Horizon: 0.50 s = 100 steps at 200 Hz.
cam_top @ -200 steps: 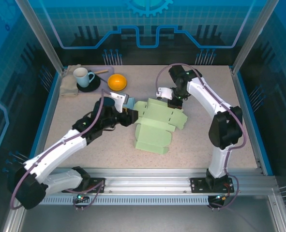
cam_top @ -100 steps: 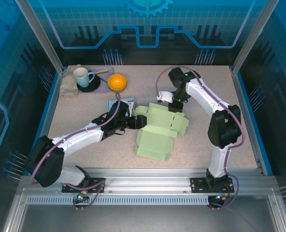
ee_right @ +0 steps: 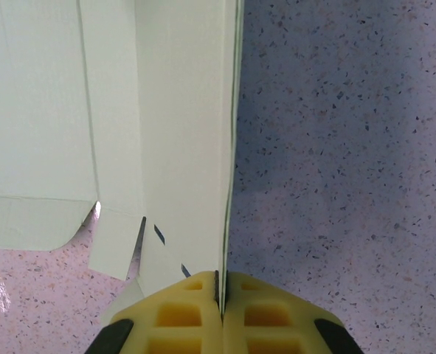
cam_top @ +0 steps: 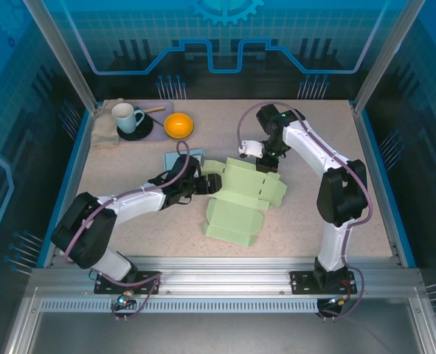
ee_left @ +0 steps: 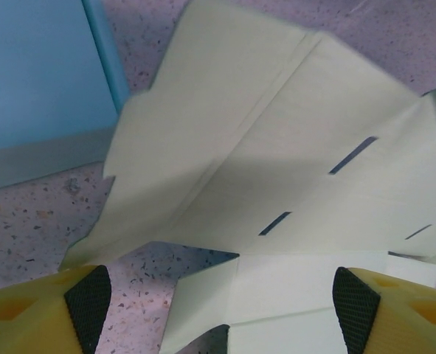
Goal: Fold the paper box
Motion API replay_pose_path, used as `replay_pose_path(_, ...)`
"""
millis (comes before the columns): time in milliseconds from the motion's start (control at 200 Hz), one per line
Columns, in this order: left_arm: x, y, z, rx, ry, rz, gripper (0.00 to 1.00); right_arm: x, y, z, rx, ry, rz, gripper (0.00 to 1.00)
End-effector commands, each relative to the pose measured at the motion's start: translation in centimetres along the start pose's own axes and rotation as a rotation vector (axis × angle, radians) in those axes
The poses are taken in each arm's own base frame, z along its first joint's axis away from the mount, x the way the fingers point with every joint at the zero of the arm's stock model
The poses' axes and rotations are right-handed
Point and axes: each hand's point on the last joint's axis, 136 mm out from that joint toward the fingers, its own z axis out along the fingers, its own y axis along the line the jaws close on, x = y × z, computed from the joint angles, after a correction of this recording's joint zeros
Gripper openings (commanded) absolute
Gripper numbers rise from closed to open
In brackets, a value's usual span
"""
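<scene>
Paper box (ee_right: 166, 110) pinched by right end effector (ee_right: 221, 286); left one (ee_left: 218, 302) spread.

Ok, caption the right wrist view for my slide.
Right gripper pinched shut on a panel edge of the pale green paper box, over the speckled tabletop.

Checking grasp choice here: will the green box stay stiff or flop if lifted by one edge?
Probably floppy: the box is thin creased sheet, its flaps lying at different angles. Likely light, since the shut right jaws pinch a raised panel by its edge alone. Pushed, it may slide on the smooth table rather than fold.
</scene>
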Motion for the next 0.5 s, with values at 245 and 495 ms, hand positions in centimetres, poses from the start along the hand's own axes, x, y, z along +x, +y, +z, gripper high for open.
replay_pose_path(245, 1.5, -1.9, 1.1, 0.065, 0.053, -0.115, 0.83, -0.5, -0.7, -1.0, 0.022, -0.039, 0.061, 0.00)
replay_pose_path(495, 0.9, -4.5, 1.0, 0.130, 0.058, -0.168, 0.83, -0.4, -0.9, -0.6, 0.029, -0.037, 0.088, 0.00)
